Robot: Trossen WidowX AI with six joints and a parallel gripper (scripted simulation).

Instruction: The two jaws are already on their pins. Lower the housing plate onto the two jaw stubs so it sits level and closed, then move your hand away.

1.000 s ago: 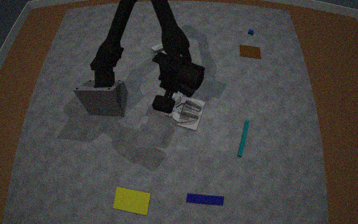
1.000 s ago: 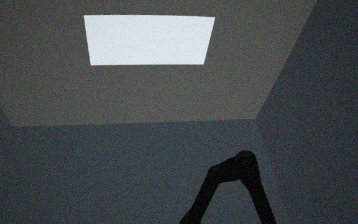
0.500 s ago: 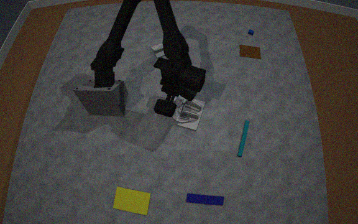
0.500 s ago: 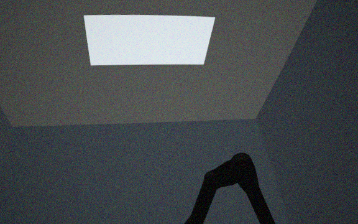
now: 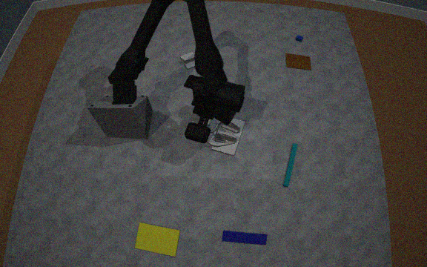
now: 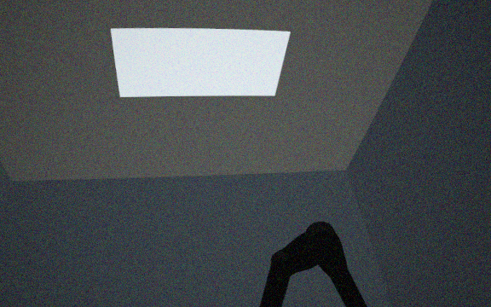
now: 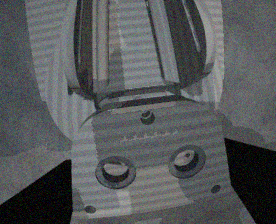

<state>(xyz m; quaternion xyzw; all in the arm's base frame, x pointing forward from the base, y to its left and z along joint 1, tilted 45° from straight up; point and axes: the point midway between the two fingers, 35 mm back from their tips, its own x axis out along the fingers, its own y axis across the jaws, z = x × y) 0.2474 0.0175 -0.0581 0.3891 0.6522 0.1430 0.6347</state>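
The grey housing plate (image 7: 151, 157), with two large round holes, fills the lower middle of the wrist view. My gripper (image 7: 146, 157) (image 5: 214, 124) is shut on it, with a black finger at each side edge. Two long jaws, the left jaw (image 7: 84, 55) and the right jaw (image 7: 186, 47), lie side by side on the pale base (image 7: 56, 95) (image 5: 228, 150) just beyond the plate's far edge. The plate covers the jaws' near ends and the stubs, so its height and seating cannot be told. In the top view the hand mostly hides the plate.
The arm's grey pedestal (image 5: 124, 122) stands left of the hand. A small white piece (image 5: 188, 60) lies behind. A teal bar (image 5: 290, 165), an orange rectangle (image 5: 298, 61) and a blue cube (image 5: 299, 38) lie right. A yellow rectangle (image 5: 157, 239) and a navy bar (image 5: 245, 237) lie in front.
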